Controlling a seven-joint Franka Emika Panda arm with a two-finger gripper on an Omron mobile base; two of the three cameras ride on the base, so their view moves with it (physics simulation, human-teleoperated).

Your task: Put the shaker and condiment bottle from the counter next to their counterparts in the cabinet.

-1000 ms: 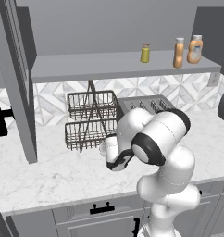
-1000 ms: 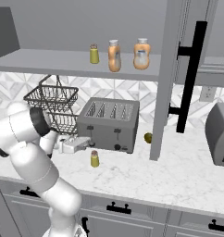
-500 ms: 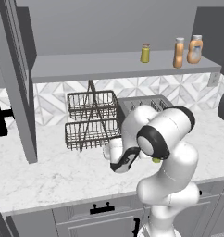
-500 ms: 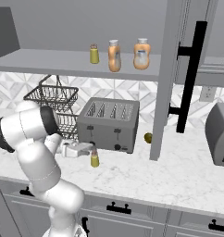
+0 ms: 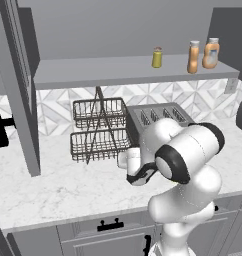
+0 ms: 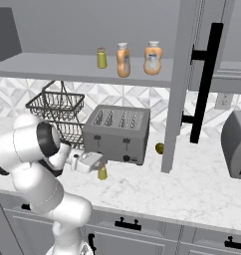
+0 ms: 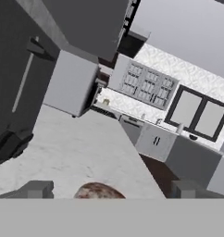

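A small olive-yellow shaker (image 6: 101,172) stands on the marble counter (image 6: 192,189) in front of the toaster. My gripper (image 6: 96,161) is right beside and just above it, jaws open. In the hand view the fingertips (image 7: 35,189) stand wide apart, and a rounded cap, apparently the shaker (image 7: 100,190), sits low between them. On the cabinet shelf (image 6: 53,67) stand a yellow shaker (image 6: 101,58), the slim condiment bottle (image 6: 123,60) and a bulbous orange bottle (image 6: 152,51). The left base view shows them too: yellow shaker (image 5: 157,57), condiment bottle (image 5: 193,57), bulbous bottle (image 5: 211,53).
A grey toaster (image 6: 117,132) sits just behind the shaker, with a two-tier wire basket (image 6: 55,107) to its left. The tall cabinet door (image 6: 175,84) hangs open right of the toaster, with a small olive thing (image 6: 160,148) by its foot. A grey appliance (image 6: 237,144) stands far right.
The hand has moved along the toaster's front toward the counter shaker and now sits right at it. The shaker and the shelf items have not moved.
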